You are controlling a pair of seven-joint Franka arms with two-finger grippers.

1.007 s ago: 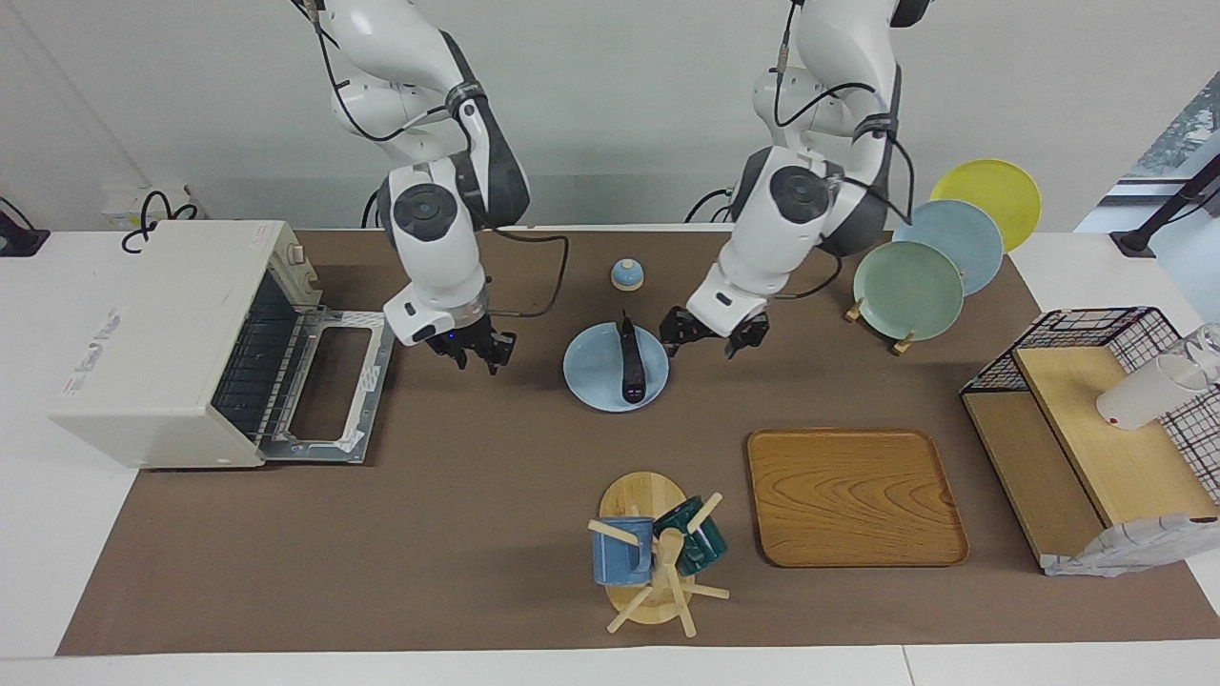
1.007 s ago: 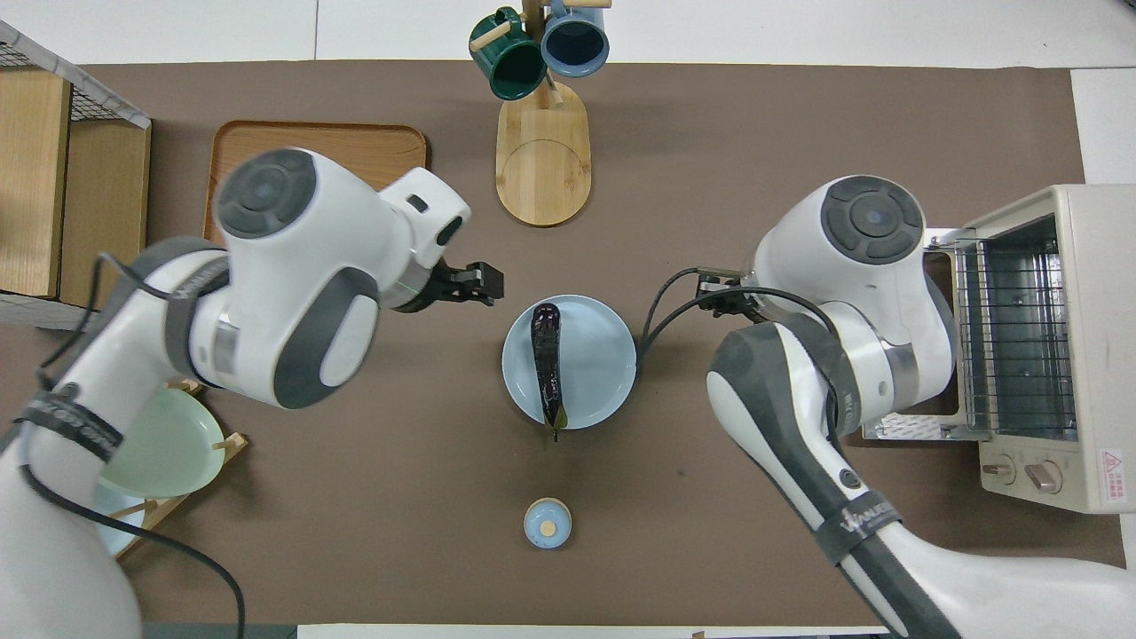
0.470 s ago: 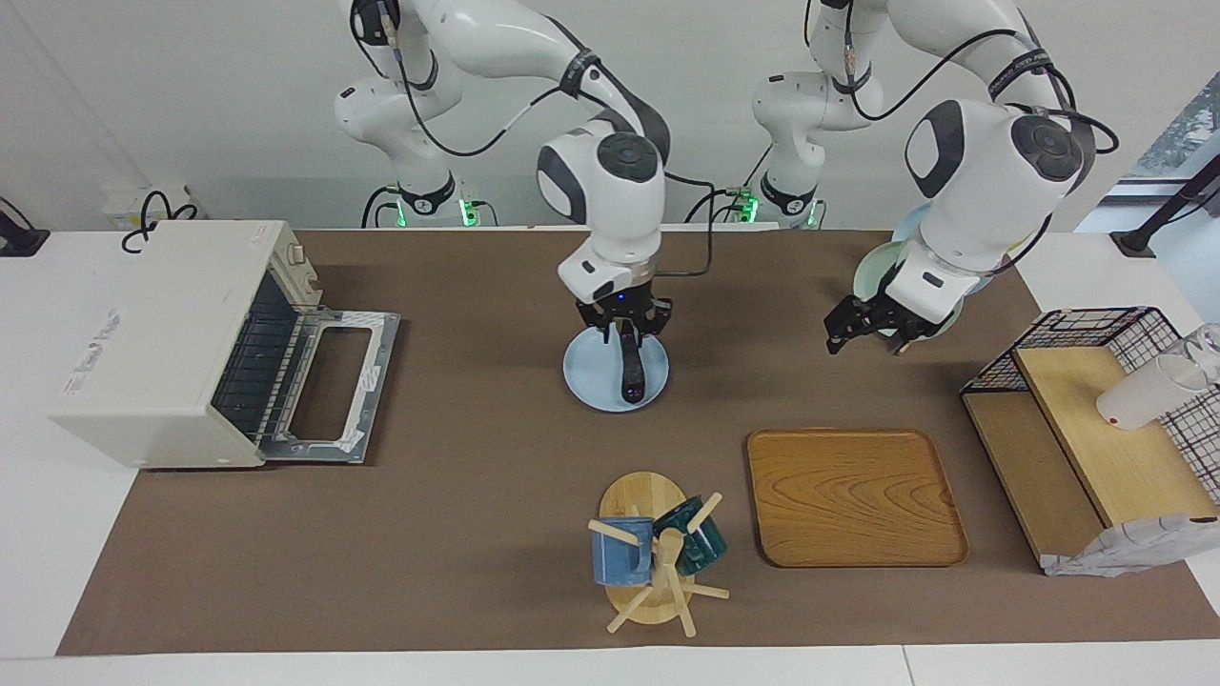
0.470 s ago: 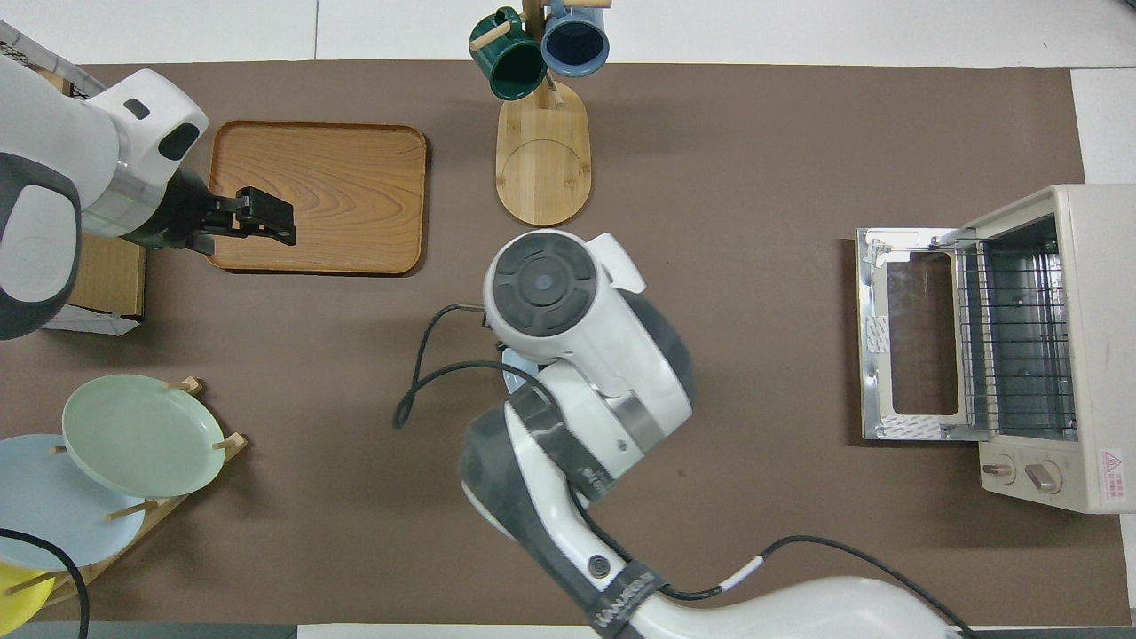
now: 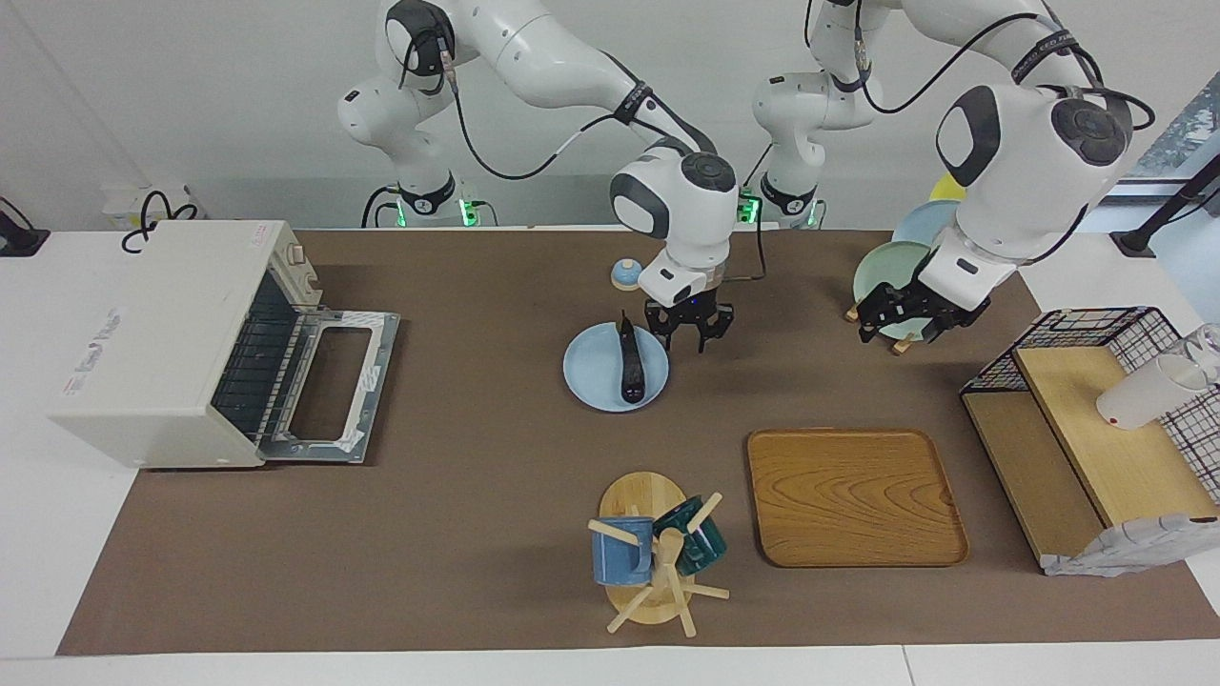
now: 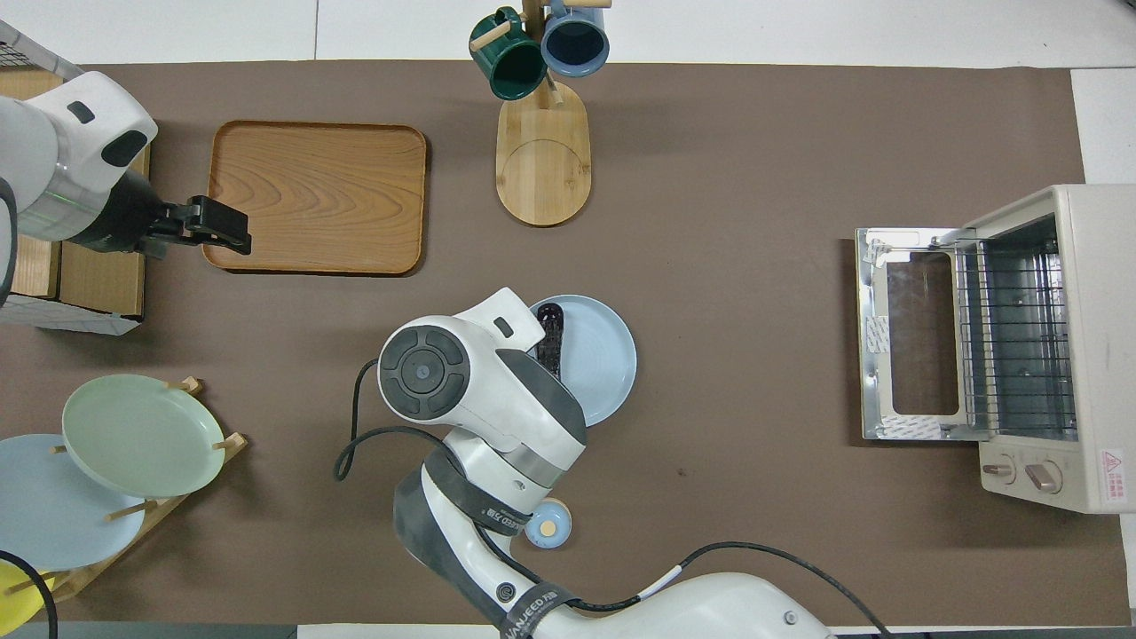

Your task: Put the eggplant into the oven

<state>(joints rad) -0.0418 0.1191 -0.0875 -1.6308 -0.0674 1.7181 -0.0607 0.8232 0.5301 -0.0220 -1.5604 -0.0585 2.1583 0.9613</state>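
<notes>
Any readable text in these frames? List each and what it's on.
"VANJEED", partly legible: strap on the right arm.
Print, unreadable: oven top.
Red warning sticker, too small to read: oven top, near the knobs.
Nothing else legible.

One high camera faces the robots across the table (image 5: 477, 534); another looks steeply down from above them, both covering the whole tabletop.

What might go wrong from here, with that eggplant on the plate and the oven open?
1. The right end effector hangs beside the eggplant, not over it; closing here would likely miss.
2. The eggplant lies on a blue plate; a poor pinch might slide either one.
3. The oven sits at the right arm's end of the table, so a weak grip might drop it on the way.
</notes>
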